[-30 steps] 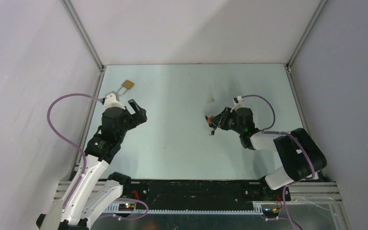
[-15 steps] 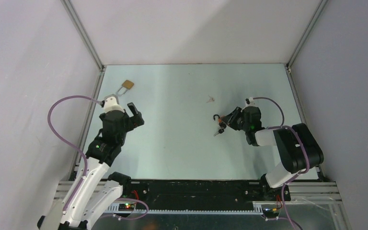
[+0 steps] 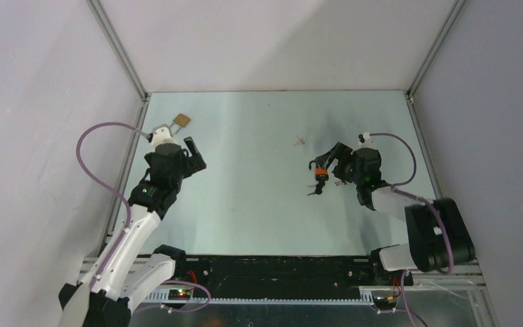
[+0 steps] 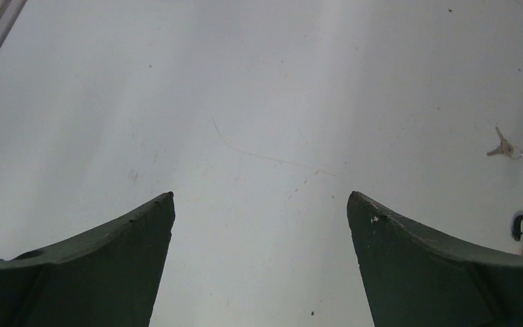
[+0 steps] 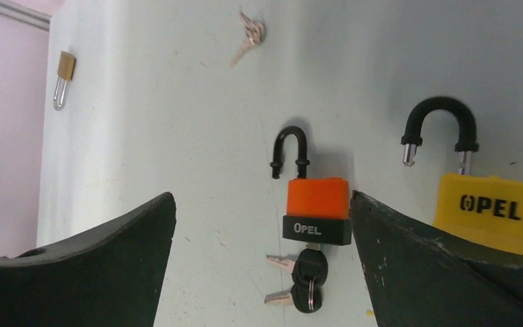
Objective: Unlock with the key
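An orange and black padlock [image 5: 318,204] lies flat on the table between my right gripper's fingers, nearer the right one, and its black shackle [image 5: 291,146] is sprung open. One key sits in the padlock's bottom, with black-headed spare keys [image 5: 306,279] on a ring beside it. My right gripper [image 5: 262,194] is open and holds nothing. The top view shows the padlock [image 3: 321,174] just left of that gripper [image 3: 332,163]. My left gripper [image 4: 261,194] is open over bare table at the left [image 3: 192,158].
A yellow padlock [image 5: 494,211] with an open shackle lies just right of the orange one, partly behind my right finger. A small brass padlock [image 3: 179,121] lies at the back left. A small silver key bunch [image 3: 299,142] lies behind the orange padlock.
My right gripper has opened and let go of the orange padlock and keys, after carrying them to the right. My left arm has barely moved.
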Controlling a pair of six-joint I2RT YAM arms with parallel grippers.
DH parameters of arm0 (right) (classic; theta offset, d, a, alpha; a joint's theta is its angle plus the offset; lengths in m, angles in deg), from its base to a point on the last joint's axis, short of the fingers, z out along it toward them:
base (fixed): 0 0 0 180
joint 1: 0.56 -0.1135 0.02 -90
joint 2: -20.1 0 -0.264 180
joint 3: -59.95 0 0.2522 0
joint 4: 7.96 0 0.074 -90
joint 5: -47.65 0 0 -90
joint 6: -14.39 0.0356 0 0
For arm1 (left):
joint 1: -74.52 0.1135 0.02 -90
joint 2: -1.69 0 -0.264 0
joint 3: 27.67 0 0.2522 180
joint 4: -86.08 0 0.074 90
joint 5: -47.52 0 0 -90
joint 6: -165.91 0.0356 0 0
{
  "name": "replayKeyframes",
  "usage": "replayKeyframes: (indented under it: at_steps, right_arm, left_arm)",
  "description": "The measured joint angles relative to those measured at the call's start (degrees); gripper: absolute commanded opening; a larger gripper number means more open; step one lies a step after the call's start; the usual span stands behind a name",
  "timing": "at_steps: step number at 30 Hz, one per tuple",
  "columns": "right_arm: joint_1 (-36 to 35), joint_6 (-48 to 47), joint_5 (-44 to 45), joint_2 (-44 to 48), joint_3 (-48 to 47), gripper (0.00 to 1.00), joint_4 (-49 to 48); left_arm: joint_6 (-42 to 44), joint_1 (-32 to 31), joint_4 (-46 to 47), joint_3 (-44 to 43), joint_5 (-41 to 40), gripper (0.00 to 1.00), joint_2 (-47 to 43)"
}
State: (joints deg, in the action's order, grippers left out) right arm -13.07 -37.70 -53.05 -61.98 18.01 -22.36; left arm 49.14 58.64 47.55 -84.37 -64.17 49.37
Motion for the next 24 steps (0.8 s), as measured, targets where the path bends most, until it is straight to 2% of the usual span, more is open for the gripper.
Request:
replayKeyframes:
  at_steps: [8,12,18,24]
  right_arm:
    - [-0.17,-9.44,5.05,22.56,-0.07,0.99,14.29]
    - [-0.17,-13.00,6.54,30.95,-0.07,0.99,20.70]
    - [-0.28,-15.02,6.34,38.07,-0.07,0.99,28.65]
    - [-0.28,-15.30,5.68,41.13,-0.04,1.00,32.26]
  left_arm:
    - [-3.32,7.26,0.66,-9.62,4.09,0.99,16.13]
    - [-6.10,12.48,0.85,-15.02,6.95,0.94,26.82]
    - [-9.42,18.08,0.79,-28.48,11.52,0.77,45.94]
    - [-12.35,22.53,1.53,-42.07,17.46,0.73,62.73]
